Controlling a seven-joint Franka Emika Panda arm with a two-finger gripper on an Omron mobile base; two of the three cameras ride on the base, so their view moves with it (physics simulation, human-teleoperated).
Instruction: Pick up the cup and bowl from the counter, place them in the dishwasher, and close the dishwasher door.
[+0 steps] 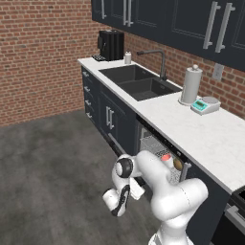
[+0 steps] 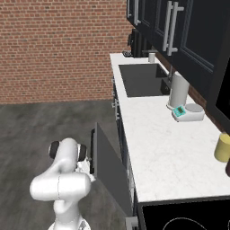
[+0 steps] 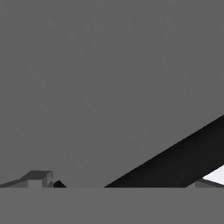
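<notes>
The dishwasher (image 1: 152, 145) under the white counter (image 1: 201, 134) stands partly open. In its white wire rack sit the cup (image 1: 165, 157), red inside, and the olive-brown bowl (image 1: 177, 164) right beside it. The dishwasher door (image 2: 108, 164) is a dark panel tilted roughly halfway up. My arm bends low in front of it, and my gripper (image 1: 114, 206) hangs near the floor at the door's outer side. In the hand view the gripper (image 3: 123, 180) is open, its tips far apart with nothing between them, and the door's black handle crosses the lower right over the door's grey outer face.
A black sink (image 1: 139, 81), a paper towel roll (image 1: 191, 85) and a small scale (image 1: 206, 105) sit on the counter, with a coffee machine (image 1: 111, 45) at the far end. A yellow jar (image 2: 222, 147) stands near the black stove (image 2: 179, 218). Open grey floor lies left.
</notes>
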